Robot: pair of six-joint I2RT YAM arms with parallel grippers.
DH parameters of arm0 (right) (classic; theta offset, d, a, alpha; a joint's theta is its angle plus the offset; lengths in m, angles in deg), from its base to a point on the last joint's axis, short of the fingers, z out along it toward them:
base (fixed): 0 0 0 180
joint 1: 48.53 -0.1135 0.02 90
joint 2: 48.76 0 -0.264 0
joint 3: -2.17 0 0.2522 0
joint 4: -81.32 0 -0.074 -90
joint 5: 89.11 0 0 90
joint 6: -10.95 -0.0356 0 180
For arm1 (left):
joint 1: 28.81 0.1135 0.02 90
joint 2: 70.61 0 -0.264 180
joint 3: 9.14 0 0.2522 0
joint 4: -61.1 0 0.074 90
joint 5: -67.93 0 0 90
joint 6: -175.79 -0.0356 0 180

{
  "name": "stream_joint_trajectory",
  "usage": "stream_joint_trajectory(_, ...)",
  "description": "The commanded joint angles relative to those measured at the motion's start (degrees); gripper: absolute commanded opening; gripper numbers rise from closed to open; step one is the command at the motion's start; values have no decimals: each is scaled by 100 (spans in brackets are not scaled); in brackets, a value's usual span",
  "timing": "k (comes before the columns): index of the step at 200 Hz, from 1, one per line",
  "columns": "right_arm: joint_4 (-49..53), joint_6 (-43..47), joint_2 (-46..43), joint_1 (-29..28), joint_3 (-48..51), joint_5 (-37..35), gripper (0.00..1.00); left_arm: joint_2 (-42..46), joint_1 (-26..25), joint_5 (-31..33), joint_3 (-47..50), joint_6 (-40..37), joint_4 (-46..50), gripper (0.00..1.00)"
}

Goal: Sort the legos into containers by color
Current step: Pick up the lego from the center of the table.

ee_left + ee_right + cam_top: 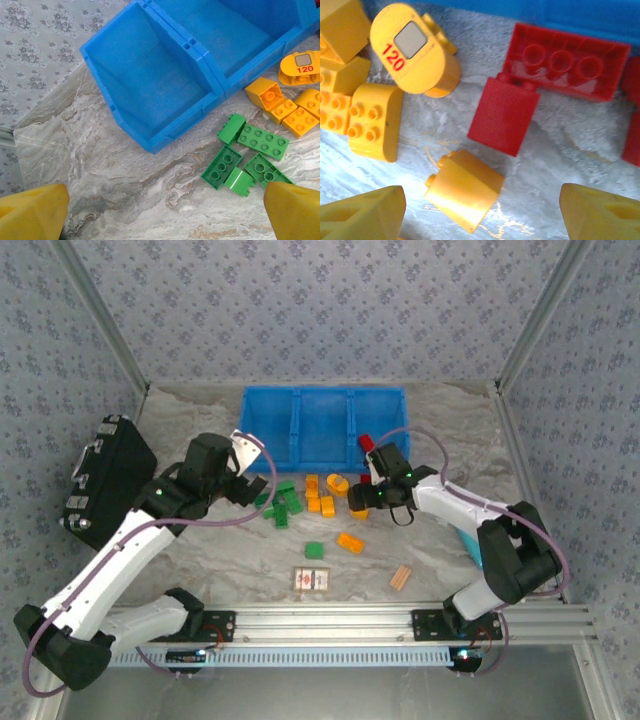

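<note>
The right gripper [481, 207], jaws spread and gripping nothing, hovered directly above a yellow brick [462, 197] lying askew between its fingers, just short of the blue bins [520, 10], while the left gripper [164, 210], opened wider, sat farther off by green bricks [262, 142].

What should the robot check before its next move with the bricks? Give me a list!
1. Left end effector open with nothing in it: ok, jaws wide apart.
2. Right end effector open: ok, jaws stand apart with the yellow brick between them, untouched.
3. Room in the blue bins: ok, the left one is empty.
4. All bricks sorted: not ok, green bricks and red bricks lie on the table.
5. Which bin takes yellow: cannot tell.
</note>
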Motion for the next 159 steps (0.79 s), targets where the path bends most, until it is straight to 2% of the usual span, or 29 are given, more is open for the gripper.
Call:
stream_joint_trajectory(1,-66,-497,176,-166,50,100,83,22,-36,-39,-1,-23,-112,100)
stream_joint_trajectory(32,39,-737,505,-354,22,-186,84,60,-42,-19,34,-3,-105,100)
stream_joint_trajectory(64,404,-825,809,-586,-203,-846,86,90,-43,19,60,-3,-106,100)
stream_joint_trajectory(87,415,-839,1010,-680,-313,-906,86,89,-39,33,85,-19,-124,100)
stream_joint_trajectory(122,431,-859,1250,-764,-436,-967,81,111,-39,70,119,-21,-124,100)
stream_joint_trajectory(159,432,-859,1369,-771,-485,-968,70,139,-43,130,180,-21,-155,100)
